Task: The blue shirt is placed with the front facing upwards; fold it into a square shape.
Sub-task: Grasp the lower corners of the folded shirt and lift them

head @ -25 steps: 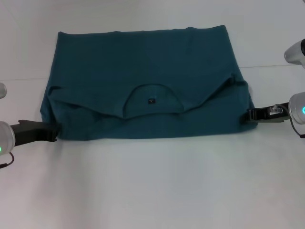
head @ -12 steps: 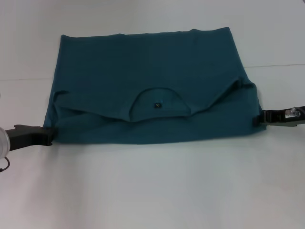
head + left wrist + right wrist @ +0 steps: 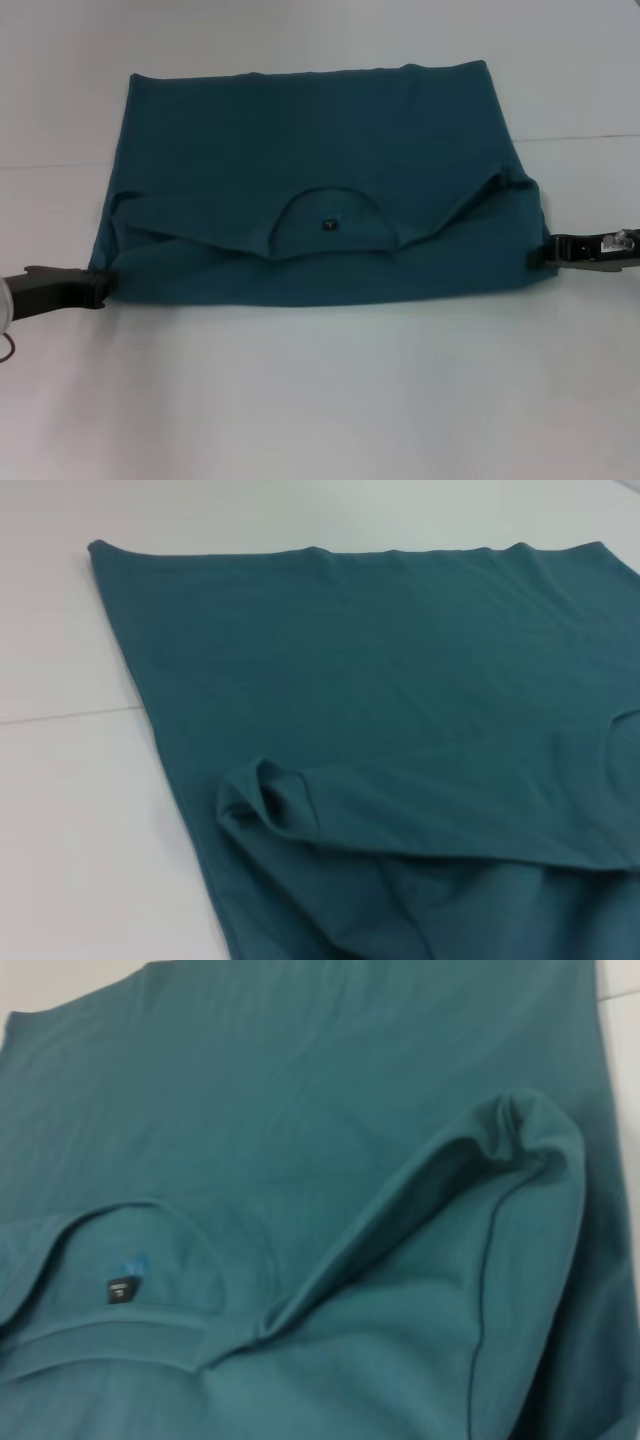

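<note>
The blue shirt (image 3: 320, 150) lies on the white table, folded over on itself, so its collar (image 3: 330, 235) with the small dark tag (image 3: 329, 224) lies on top near the front edge. No lettering shows. My left gripper (image 3: 98, 286) is low on the table at the shirt's front left corner. My right gripper (image 3: 538, 253) is at the shirt's right edge, beside the folded-in sleeve. The left wrist view shows the shirt (image 3: 400, 660) and a bunched sleeve fold (image 3: 270, 800). The right wrist view shows the tag (image 3: 119, 1288) and the folded sleeve (image 3: 520, 1220).
The white table (image 3: 320, 400) stretches in front of the shirt and on both sides. A faint seam line (image 3: 50, 166) crosses it behind the arms.
Both arms have drawn outward, the left one to the left and the right one to the right. The shirt's right edge sits a little farther right and the front fold lies flatter.
</note>
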Controlling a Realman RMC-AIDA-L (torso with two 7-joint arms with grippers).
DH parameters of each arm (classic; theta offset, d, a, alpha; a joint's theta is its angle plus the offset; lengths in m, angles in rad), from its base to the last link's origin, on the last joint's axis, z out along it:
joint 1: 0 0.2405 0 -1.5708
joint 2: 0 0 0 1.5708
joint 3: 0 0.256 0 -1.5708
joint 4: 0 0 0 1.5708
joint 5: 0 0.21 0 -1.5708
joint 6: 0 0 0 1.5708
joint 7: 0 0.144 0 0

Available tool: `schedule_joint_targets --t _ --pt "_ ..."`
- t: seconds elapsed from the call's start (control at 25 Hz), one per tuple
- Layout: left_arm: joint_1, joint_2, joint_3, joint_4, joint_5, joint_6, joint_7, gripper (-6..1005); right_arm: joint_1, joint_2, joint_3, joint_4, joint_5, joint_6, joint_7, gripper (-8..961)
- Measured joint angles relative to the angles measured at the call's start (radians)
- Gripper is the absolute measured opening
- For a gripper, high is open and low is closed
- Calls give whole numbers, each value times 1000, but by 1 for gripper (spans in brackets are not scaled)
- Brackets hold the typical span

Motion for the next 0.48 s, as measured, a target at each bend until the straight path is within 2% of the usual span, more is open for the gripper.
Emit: schedule_joint_targets --t 0.32,0.48 --pt "18 11 -79 -41 3 110 3 24 -26 -7 6 -53 55 -99 6 35" --pt "8 18 -114 -85 -1 161 0 24 -26 -30 21 -81 113 -137 18 35"
